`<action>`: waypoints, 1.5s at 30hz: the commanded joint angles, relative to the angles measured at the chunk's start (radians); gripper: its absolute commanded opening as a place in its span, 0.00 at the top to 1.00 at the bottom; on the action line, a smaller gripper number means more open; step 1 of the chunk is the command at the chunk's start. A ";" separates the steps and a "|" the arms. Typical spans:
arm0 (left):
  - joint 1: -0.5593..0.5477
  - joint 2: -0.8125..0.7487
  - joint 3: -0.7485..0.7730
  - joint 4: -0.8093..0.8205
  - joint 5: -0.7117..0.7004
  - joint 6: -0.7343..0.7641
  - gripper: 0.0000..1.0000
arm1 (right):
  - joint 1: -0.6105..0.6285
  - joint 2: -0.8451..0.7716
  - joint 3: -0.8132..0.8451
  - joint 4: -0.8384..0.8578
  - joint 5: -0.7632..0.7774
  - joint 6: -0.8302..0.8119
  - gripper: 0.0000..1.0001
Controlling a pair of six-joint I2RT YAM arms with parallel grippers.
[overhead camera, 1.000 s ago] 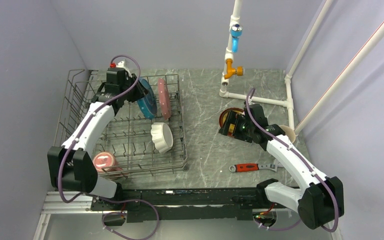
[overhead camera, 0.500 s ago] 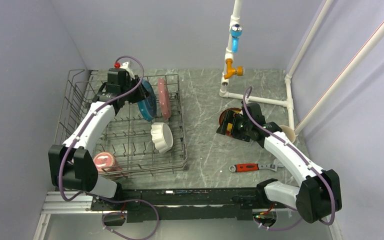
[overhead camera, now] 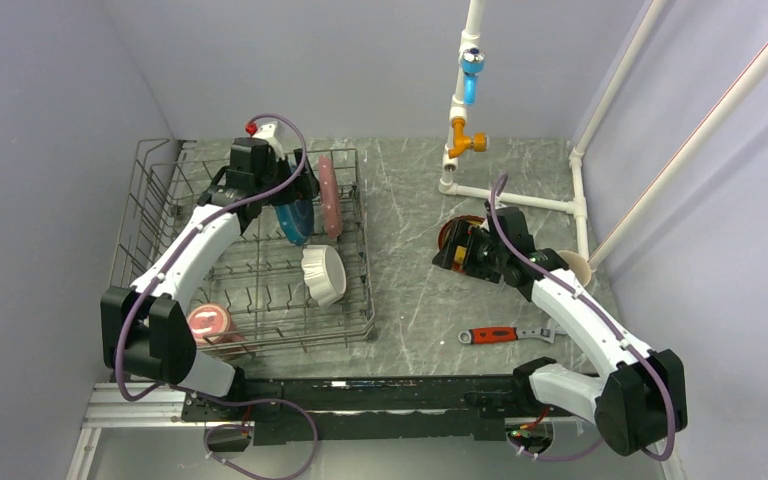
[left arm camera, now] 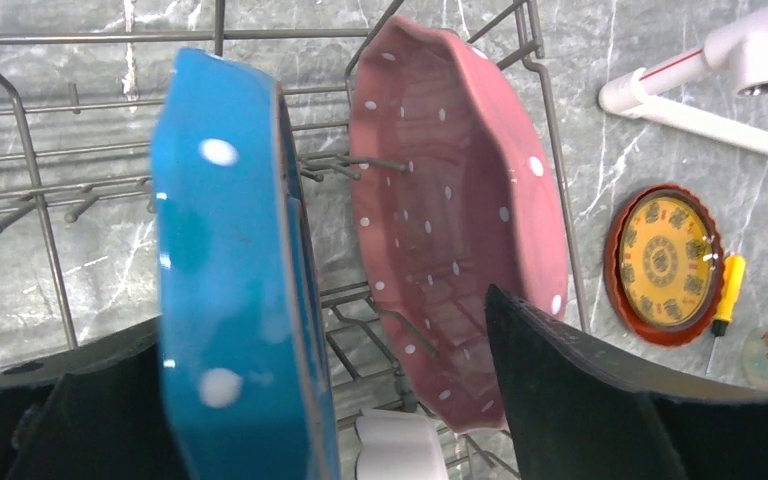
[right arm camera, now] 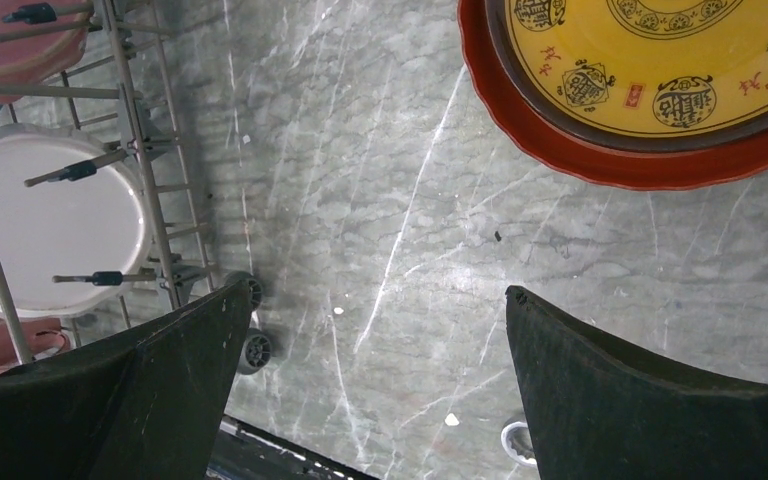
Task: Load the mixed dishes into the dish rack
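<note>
I am holding my left jaws wide apart over the far end of the dish rack [overhead camera: 365,250], gripping nothing. The blue plate [left arm camera: 230,280] is standing on edge between the two fingers, close against the left one and well clear of the right. Just to its right in the dish rack, the pink scalloped plate [left arm camera: 450,230] is leaning on edge among the tines. The white scalloped bowl [overhead camera: 323,274] is sitting nearer, by the rack's right wall, and the pink mug [overhead camera: 208,324] is resting at the rack's near left corner. My right jaws are also hanging open and empty, over the desk [overhead camera: 410,290] to the right of the rack, with the red-brown plate [right arm camera: 640,90] lying flat just beyond them. The cream cup [overhead camera: 578,264] is lying farther right of the rack.
</note>
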 commanded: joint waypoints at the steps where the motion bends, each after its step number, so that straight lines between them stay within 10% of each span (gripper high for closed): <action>1: -0.014 -0.047 0.009 0.054 0.024 0.013 0.01 | 0.005 -0.030 -0.015 0.044 0.012 -0.017 0.00; 14: -0.117 -0.060 -0.025 -0.025 -0.111 0.094 0.28 | 0.003 -0.079 -0.031 0.029 0.046 -0.048 0.00; 45: -0.139 -0.297 -0.116 -0.086 -0.123 0.137 0.02 | 0.003 -0.144 -0.064 0.021 0.072 -0.047 0.00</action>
